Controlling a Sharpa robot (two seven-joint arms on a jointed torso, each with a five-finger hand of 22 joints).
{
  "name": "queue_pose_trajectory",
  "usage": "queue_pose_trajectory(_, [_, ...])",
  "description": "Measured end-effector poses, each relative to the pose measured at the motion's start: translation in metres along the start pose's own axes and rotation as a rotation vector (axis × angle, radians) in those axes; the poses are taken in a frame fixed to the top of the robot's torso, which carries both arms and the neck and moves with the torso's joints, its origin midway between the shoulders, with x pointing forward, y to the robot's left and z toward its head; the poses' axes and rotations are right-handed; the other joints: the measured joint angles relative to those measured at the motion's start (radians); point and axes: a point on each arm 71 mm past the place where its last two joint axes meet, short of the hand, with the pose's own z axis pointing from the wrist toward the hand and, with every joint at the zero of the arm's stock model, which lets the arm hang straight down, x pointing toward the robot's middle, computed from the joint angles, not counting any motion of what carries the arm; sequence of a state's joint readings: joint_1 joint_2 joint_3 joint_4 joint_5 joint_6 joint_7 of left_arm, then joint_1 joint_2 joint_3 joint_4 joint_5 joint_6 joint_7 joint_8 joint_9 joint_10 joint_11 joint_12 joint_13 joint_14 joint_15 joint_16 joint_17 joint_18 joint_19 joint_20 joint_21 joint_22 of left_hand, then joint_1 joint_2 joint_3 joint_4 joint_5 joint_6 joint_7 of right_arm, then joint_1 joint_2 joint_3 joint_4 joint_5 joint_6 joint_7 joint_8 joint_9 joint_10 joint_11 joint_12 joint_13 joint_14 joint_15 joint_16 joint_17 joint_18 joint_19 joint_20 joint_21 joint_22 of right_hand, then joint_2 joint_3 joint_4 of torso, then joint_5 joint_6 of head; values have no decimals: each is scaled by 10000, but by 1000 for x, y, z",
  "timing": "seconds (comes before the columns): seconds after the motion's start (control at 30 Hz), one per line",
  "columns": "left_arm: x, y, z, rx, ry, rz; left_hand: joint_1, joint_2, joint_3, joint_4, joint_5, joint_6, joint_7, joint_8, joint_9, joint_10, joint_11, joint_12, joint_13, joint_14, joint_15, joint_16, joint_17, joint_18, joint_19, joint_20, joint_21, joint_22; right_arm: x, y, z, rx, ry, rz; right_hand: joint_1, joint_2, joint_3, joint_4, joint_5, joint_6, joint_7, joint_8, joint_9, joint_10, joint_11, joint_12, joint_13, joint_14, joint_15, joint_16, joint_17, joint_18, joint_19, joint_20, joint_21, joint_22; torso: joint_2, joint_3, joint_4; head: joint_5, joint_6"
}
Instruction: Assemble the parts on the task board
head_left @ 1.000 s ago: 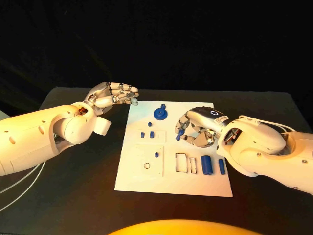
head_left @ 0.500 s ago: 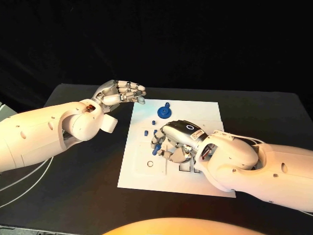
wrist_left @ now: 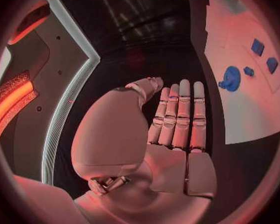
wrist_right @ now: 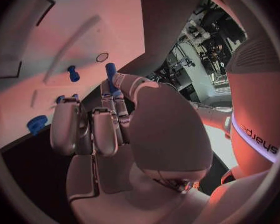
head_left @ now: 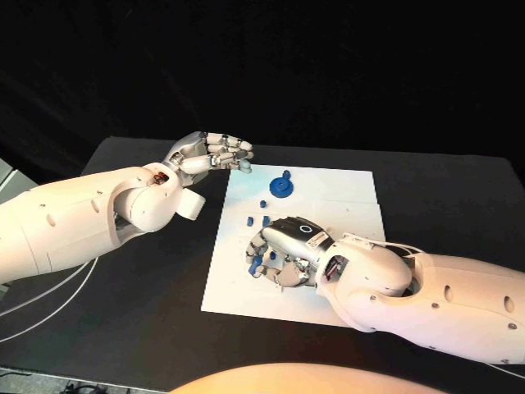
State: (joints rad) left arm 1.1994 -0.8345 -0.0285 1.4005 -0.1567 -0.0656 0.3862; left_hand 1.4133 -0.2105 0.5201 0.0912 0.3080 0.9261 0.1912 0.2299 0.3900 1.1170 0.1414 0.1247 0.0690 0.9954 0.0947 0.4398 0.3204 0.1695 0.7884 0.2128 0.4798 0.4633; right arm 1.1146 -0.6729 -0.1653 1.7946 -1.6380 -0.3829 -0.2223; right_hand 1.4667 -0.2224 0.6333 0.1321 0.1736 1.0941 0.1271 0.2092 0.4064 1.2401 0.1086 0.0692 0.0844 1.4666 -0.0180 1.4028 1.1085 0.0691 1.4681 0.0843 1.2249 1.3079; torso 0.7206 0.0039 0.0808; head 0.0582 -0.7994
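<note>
Black table (head_left: 120, 320) with the white task board (head_left: 334, 185) lying flat mid-table. Right hand (head_left: 280, 250) is over the board's near-left area, fingers curled in, pinching a small blue cylinder part (wrist_right: 110, 70) between thumb and a finger; in the right wrist view that part sits at the fingertips, over the board by a small round hole (wrist_right: 102, 57). Can't tell if the part touches the board, though it shows between the fingers in the head view. Left hand (head_left: 212, 153) hovers off the board's far-left corner, fingers pressed together side by side and curled, nothing in them as far as the left wrist view shows. Blue round part with a knob (head_left: 281, 188) sits on the far part of the board. Small blue pegs (head_left: 260, 219) lie between it and the right hand.
</note>
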Motion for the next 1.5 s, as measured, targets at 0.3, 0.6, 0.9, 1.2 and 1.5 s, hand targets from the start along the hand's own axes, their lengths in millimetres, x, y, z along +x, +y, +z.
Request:
queue_pose_trajectory(0.3, [0,0,0,-5,6,-3,0,0,0,0,0,0,0,0,0,0,0,0,-1,0,0,-36,-1,0,0,-1,0,0,5,-3,1,43,317,-422,-22,27,-4,-4,-35,-11,7,-6,0,-1,-1,-39,0,0,0,0,0,0,0,0,0,-1,5,1,-4,8,-13])
queue_pose_trajectory(0.6, [-1,0,0,-14,-2,1,0,0,0,0,0,-1,0,0,0,0,0,0,-1,0,0,-36,-2,0,-1,-1,0,1,7,-4,1,86,544,-765,-21,28,-29,-28,5,-27,-7,-7,0,-1,-1,-17,-9,0,0,0,1,-1,0,0,0,-2,5,1,-1,-6,-41])
queue_pose_trajectory(0.9, [-1,0,-1,-20,-10,3,0,0,0,0,0,-1,0,0,0,0,0,0,-2,0,0,-35,-3,0,-1,-1,0,1,9,-3,3,75,632,-984,-24,30,29,-107,7,-117,79,-18,29,-1,-2,-17,-9,0,0,0,-24,0,-1,0,-130,-3,2,-6,1,-7,-49])
queue_pose_trajectory(1.2, [-2,0,-1,-25,-19,7,0,0,0,0,0,0,0,0,0,0,0,0,-3,0,0,-35,-3,-1,-1,-1,0,2,14,-2,6,35,705,-984,-975,-349,-253,-132,24,-790,257,-354,-108,-547,-202,-37,-166,-18,160,-39,-175,0,-163,163,-849,-4,3,-10,10,-2,-42])
queue_pose_trajectory(1.5, [-2,0,-1,-31,-19,7,0,0,0,0,0,-1,0,0,0,0,0,0,-3,0,0,-35,-4,0,-1,-1,0,2,19,-1,6,-25,795,-890,-1154,-527,-934,-177,24,-1151,257,-547,-205,-1621,-69,32,-188,-5,291,-174,-588,156,-442,283,-1824,-5,4,-8,2,-1,-59])
